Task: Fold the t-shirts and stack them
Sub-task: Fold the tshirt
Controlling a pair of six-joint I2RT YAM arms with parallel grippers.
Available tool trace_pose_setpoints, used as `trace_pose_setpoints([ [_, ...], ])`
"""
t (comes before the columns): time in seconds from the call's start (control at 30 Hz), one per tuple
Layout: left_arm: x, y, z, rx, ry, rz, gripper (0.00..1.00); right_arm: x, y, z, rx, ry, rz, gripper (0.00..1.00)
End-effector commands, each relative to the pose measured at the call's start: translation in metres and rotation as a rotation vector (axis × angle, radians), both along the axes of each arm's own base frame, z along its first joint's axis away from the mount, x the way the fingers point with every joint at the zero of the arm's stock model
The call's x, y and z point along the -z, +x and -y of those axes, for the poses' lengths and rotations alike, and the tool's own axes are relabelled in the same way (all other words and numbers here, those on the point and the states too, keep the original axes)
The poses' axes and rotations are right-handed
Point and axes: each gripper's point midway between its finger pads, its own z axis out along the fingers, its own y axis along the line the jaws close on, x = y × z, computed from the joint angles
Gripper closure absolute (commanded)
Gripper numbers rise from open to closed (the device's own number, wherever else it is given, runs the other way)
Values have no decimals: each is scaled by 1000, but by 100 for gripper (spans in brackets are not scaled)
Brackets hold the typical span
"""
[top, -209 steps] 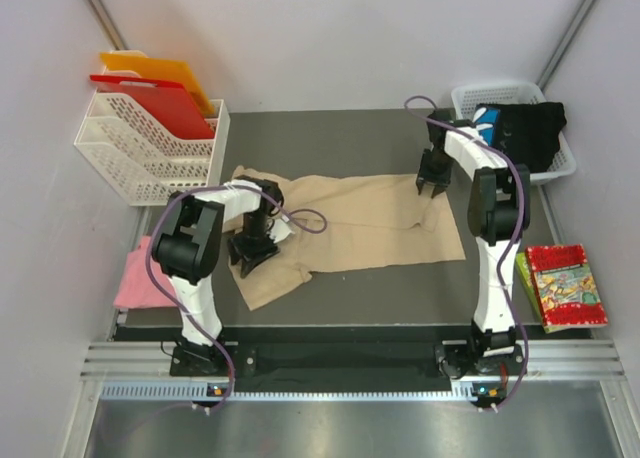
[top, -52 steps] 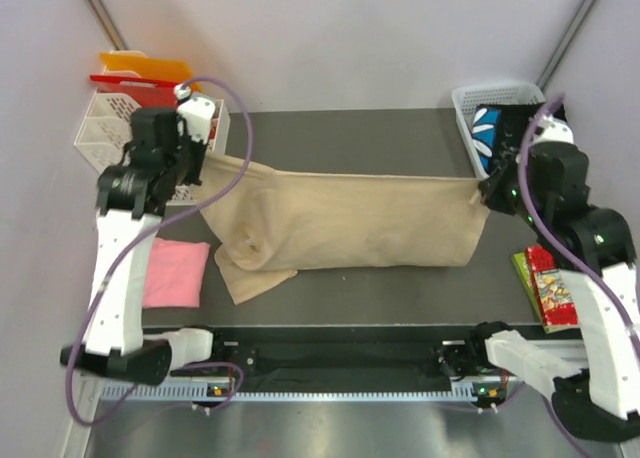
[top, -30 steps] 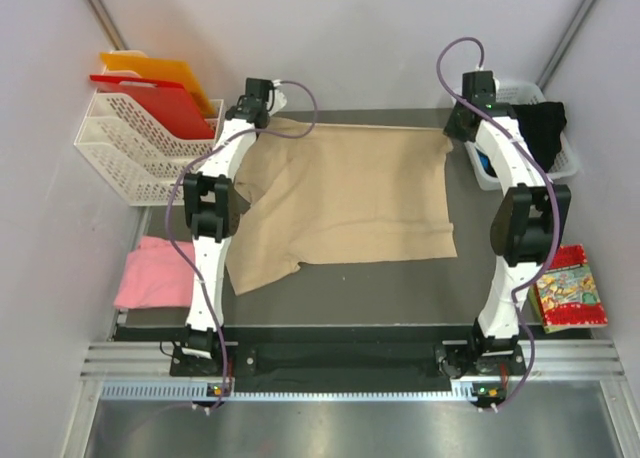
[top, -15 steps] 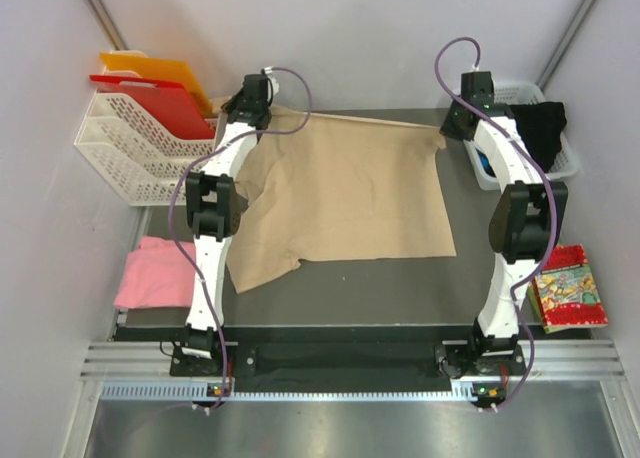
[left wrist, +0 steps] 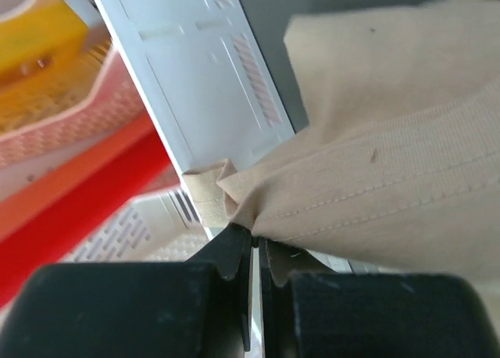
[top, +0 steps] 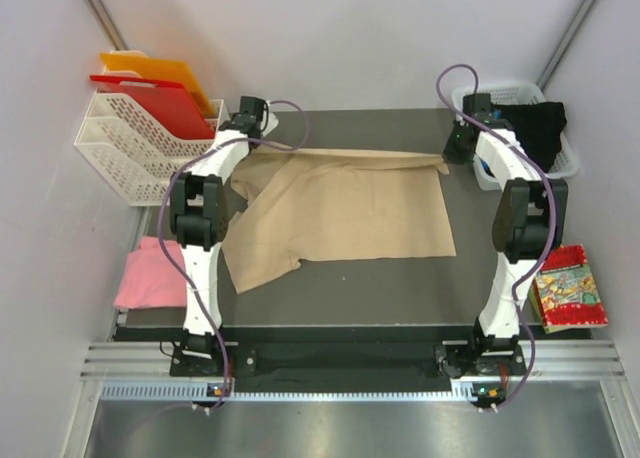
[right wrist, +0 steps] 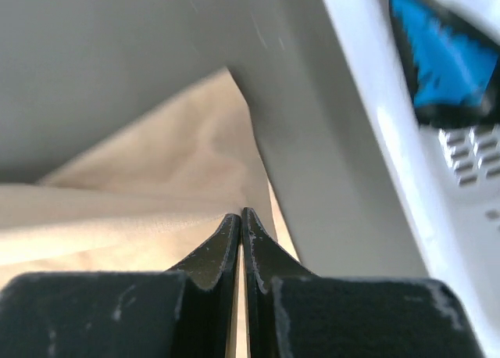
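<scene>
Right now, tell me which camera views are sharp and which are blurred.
Top external view: evenly lit and sharp across the tan shirt. Left wrist view: the shirt's stitching is crisp, the left hand is a dark blur up close, and the red board is out of focus. Right wrist view: soft all over, with the right hand dark and the printed shirt smeared.

Three t-shirts (top: 350, 203), two boards (top: 150, 96), two white baskets (top: 125, 153), one printed packet (top: 565, 288).
</scene>
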Motion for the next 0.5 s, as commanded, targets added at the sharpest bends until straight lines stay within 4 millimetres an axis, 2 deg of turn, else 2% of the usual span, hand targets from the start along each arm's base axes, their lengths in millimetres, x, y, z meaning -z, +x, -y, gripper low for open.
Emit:
trace_pose_setpoints([
  [0.0, -50, -38, -19, -74, -59, -16, 96, -7, -32, 33, 64, -83, -45, 100],
  [0.03, -50, -50, -19, -76, -63, -57, 96, 4, -42, 29, 56, -80, -83, 100],
  [0.1, -45, -61, -14, -80, -96, -91, 97, 17, -56, 27, 48, -85, -140, 97],
  [0.13, -41, -73, -13, -83, -101, -143, 96, 29, -64, 12, 12, -88, -176, 93],
  [0.17, -37, -80, -10, -91, -120, -167, 96, 35, -71, 8, -3, -91, -208, 79],
  [0.23, -28, -98, -5, -92, -143, -246, 97, 47, -81, 3, -27, -105, -262, 72],
  [0.27, -20, -116, -3, -106, -154, -324, 97, 51, -86, 2, -30, -105, -289, 66],
  [0.33, -9, -136, 8, -103, -216, -418, 98, 50, -86, 2, -28, -104, -300, 56],
  [0.37, -5, -153, 10, -123, -234, -481, 97, 49, -86, 2, -25, -104, -303, 52],
  [0.47, 7, -172, 23, -135, -309, -554, 97, 32, -67, 1, -10, -94, -256, 53],
])
